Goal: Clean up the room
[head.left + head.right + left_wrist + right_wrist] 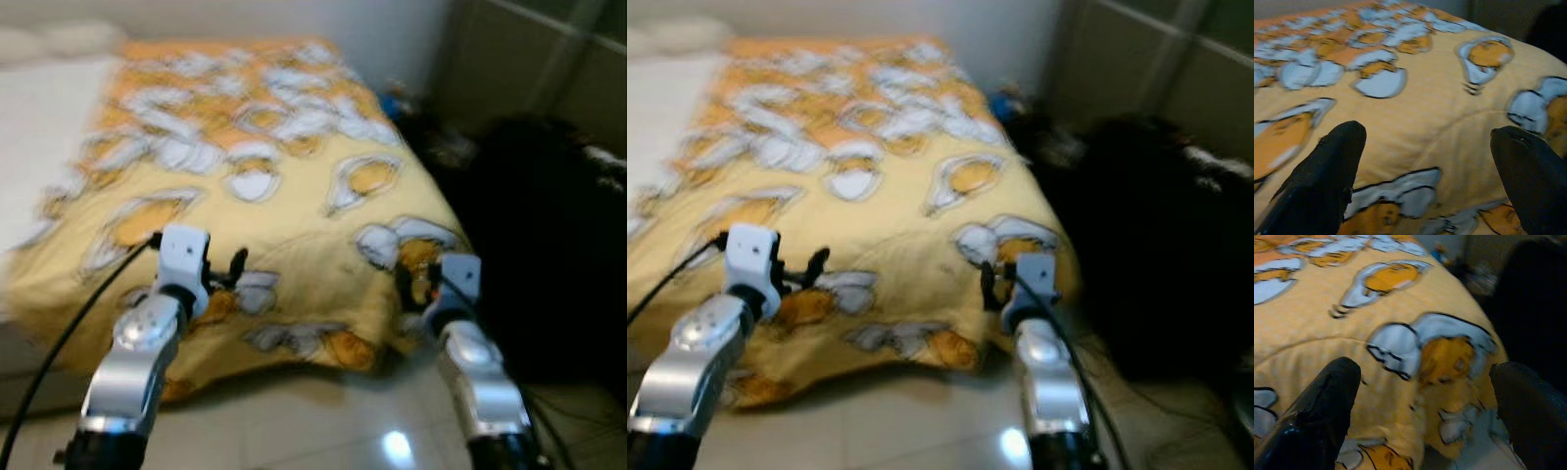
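Bed: you stand at the foot of a bed (59, 147); its white sheet is bare on your left side.
Blanket: a yellow and orange blanket (284, 186) with white and orange cartoon egg figures covers most of the bed and hangs over the foot edge, down toward the floor.
Floor: pale glossy tiles (323, 421), with a bright spot of reflected light between your two arms.
Room, right side: a big dark heap (549, 245) lies just beside the bed; you cannot tell what it is. Behind it stands a dark panelled wall or door (549, 59). Small things, one of them blue (394, 102), lie on the floor at the far corner of the bed, too blurred to name.
Room, back: a plain light wall (294, 20).
Left gripper: the left gripper (1430, 161) hovers over the foot edge of the blanket; its fingers (1327, 171) are wide apart and hold nothing.
Right gripper: the right gripper (1425, 401) hovers at the right foot corner of the blanket, where the cloth folds down; its fingers (1317, 406) are wide apart too, with nothing between them.
Cable: a black cable (69, 333) runs along your left arm.
Writing: no text can be read; the pictures are blurred.
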### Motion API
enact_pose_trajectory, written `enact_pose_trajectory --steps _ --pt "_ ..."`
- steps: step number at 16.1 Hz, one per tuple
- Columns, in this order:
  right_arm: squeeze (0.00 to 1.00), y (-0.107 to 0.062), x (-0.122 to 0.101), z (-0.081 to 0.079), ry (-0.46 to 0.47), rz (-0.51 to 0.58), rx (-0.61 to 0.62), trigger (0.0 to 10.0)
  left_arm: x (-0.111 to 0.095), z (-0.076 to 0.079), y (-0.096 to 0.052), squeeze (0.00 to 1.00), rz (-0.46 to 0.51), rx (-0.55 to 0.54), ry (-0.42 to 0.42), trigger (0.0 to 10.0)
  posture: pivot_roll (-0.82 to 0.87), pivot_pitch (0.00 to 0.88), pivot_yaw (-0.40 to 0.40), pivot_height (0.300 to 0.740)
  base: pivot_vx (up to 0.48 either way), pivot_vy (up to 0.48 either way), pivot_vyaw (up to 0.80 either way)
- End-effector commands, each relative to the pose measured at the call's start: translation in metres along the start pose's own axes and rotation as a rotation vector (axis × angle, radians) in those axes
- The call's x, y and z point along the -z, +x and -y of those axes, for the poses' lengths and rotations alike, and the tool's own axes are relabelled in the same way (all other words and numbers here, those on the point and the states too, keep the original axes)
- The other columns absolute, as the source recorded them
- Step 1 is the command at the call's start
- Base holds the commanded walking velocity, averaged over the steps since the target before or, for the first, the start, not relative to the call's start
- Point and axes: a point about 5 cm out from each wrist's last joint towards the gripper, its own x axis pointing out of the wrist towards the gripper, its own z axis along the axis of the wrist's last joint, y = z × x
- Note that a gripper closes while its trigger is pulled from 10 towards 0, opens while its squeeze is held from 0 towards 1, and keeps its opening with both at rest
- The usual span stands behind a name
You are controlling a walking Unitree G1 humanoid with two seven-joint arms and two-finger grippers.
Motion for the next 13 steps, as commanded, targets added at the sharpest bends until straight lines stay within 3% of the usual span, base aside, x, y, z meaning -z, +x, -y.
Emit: enact_pose_trajectory --steps 1,4,7,11,13 --pt "0.00 0.0037 -0.0060 -0.0014 -0.002 0.017 -0.003 10.0 -0.0013 0.0013 0.0022 0.00 0.008 0.013 0.009 10.0 0.09 0.000 -0.001 0.740 0.000 0.000 -0.80" --pt "0.00 0.0062 -0.0074 -0.0015 -0.003 0.022 -0.004 10.0 -0.0026 0.0000 0.0051 0.00 0.014 0.002 -0.009 10.0 0.09 0.000 0.001 0.740 0.000 0.000 -0.80" --pt "0.00 0.0070 -0.0068 -0.0013 0.005 0.019 0.002 10.0 -0.0018 -0.0013 0.0065 0.00 0.011 -0.003 -0.016 10.0 0.09 0.000 0.001 0.740 0.000 0.000 0.00" --pt "0.00 0.0080 -0.0061 -0.0010 -0.003 0.017 0.003 10.0 -0.0037 0.0003 0.0069 0.00 0.029 0.033 -0.018 10.0 0.09 0.000 0.003 0.740 0.000 0.000 -0.80" --pt "0.00 0.0080 -0.0060 -0.0016 -0.009 0.016 0.004 10.0 -0.0039 -0.0001 0.0068 0.00 0.031 0.037 -0.024 10.0 0.09 0.000 0.004 0.740 0.293 0.000 -0.80"
